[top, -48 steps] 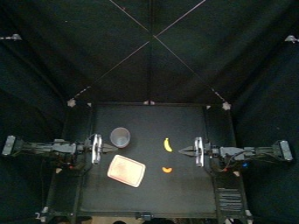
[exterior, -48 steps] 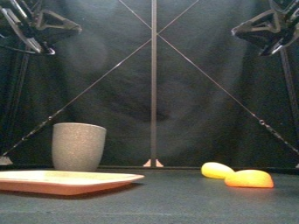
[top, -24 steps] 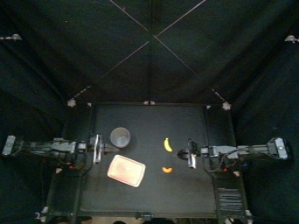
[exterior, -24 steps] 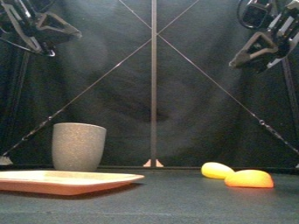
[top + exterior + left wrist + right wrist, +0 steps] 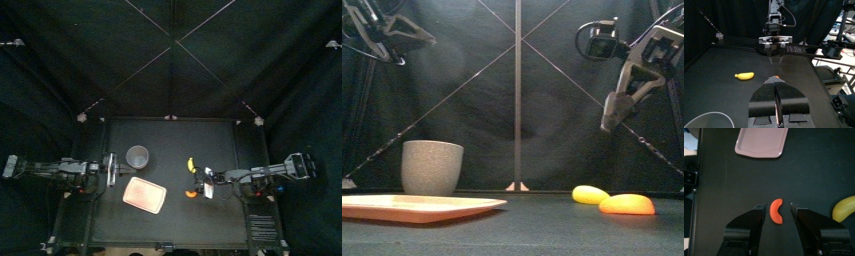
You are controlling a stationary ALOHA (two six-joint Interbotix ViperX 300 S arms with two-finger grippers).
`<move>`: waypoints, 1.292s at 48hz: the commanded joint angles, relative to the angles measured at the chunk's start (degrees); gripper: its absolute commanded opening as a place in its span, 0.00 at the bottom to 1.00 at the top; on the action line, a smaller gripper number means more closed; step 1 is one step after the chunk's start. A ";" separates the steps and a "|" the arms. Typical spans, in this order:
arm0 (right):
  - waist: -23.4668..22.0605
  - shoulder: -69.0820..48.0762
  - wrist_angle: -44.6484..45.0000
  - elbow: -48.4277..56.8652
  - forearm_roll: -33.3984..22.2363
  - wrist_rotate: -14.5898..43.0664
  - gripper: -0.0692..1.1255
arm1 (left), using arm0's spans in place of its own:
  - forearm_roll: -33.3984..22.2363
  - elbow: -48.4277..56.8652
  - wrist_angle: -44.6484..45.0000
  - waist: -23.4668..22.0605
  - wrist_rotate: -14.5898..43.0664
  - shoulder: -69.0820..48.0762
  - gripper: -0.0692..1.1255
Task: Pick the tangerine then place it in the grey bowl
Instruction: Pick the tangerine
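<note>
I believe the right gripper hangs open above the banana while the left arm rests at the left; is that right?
Not quite: the right gripper hangs open above the tangerine, not the banana beside it, as the right wrist view shows; the left arm does rest at the left.

In the left wrist view the tangerine (image 5: pixel 777 77) sits almost wholly hidden behind the left tool's (image 5: pixel 776 85) pressed-together jaws; only an orange speck shows past their tips. The grey bowl (image 5: pixel 704 120) is cut by the picture's edge, leaving one arc of rim. In the right wrist view the pink tray (image 5: pixel 762 142) runs off the edge, and the yellow toy (image 5: pixel 844 208) beside the tangerine is cut to a curved end. From the front, the tangerine covers part of the yellow toy, and the pink tray's end on the grey bowl's side is cropped.
</note>
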 commanded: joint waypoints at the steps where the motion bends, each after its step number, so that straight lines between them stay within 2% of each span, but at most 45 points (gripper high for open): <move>1: 0.35 2.64 2.55 -3.08 0.44 0.00 0.74 | 0.00 -1.14 -0.53 0.44 0.00 0.35 0.12; 17: 0.44 14.68 13.36 -7.56 1.76 -0.35 0.73 | 0.18 -1.05 -1.32 0.88 0.09 0.35 0.12; 49: 1.49 22.85 10.99 -11.87 1.32 -0.18 0.73 | 0.18 0.44 -1.49 0.97 0.09 0.35 0.12; 56: 1.76 23.20 10.99 -11.87 1.32 -0.09 0.69 | 0.18 0.53 -1.41 0.88 0.09 0.35 0.12; 62: 1.76 23.20 10.90 -11.78 1.32 -0.18 0.60 | 0.00 0.44 -1.49 0.97 0.00 0.35 0.12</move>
